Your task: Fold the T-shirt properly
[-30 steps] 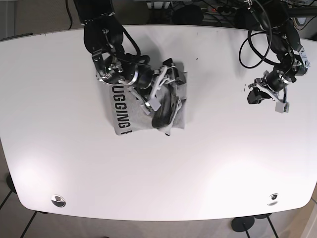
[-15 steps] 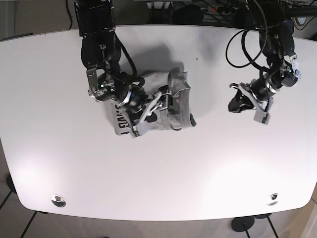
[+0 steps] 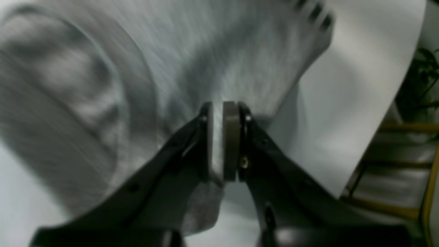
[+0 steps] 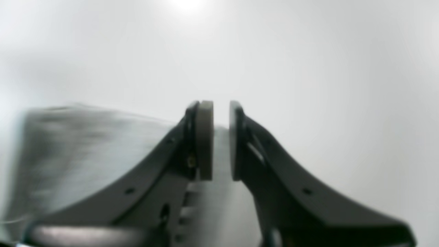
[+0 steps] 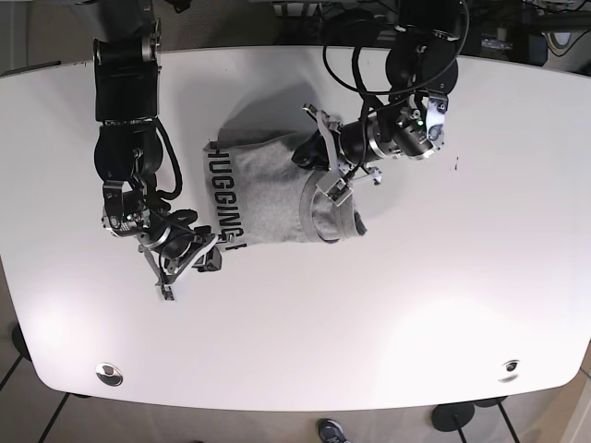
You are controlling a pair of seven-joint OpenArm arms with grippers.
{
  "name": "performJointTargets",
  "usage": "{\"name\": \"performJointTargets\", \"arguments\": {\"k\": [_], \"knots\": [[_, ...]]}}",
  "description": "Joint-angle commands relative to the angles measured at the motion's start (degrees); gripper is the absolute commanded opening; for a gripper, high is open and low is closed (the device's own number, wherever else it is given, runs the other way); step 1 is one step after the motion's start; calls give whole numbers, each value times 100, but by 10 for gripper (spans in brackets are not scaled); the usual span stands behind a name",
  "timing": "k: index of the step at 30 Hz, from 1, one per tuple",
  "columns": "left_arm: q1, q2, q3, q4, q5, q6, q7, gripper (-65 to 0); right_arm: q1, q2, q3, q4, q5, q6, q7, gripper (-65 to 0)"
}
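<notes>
Blur smears both wrist views, so fabric texture and edges there are hard to read, and in the base view the left arm's body covers the upper right corner of the T-shirt. That grey shirt lies bunched near the centre of the white table, slightly left of the middle, with black lettering running down its left edge and a rounded fold at its lower right. The left gripper sits over the shirt's upper right part; in the left wrist view its pads are pressed nearly together with a thin pale strip between them — grey cloth fills the frame behind and below the fingers, which are above it and hold nothing. The table's edge and a dark, indistinct area are cut off at the right of that view. The right gripper is at the lower left of the base view, just off the shirt's lower left corner, over bare table; in its own wrist view the pads stand slightly apart with nothing between them, and the shirt's blurred grey edge lies to the left behind the fingers.
</notes>
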Motion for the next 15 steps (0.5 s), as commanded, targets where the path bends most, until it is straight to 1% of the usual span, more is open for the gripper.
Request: {"name": "performJointTargets", "arguments": {"k": [1, 2, 3, 4, 6, 8, 15], "knots": [[-89, 7, -33, -175, 50, -22, -121, -614, 211, -4, 11, -269, -187, 336, 334, -583], [-106, -10, -41, -316, 67, -22, -121, -614, 211, -4, 11, -419, -318, 538, 466, -583], [-124, -90, -41, -501, 50, -22, -183, -614, 211, -74, 20, -603, -512, 732, 669, -583], [-133, -151, -41, -588, 58, -22, -332, -614, 193, -92, 20, -700, -635, 793, 800, -583], [-133, -309, -41, -756, 67, -22, -605, -614, 167, -109, 20, -858, -846, 837, 994, -585], [-141, -485, -41, -940, 41, -14, -798, -614, 53, -109, 29, -885, -907, 846, 1038, -585], [-458, -881, -50, -1019, 50, -31, -807, -614, -114, -65, 29, -753, -916, 846, 1038, -585]]}}
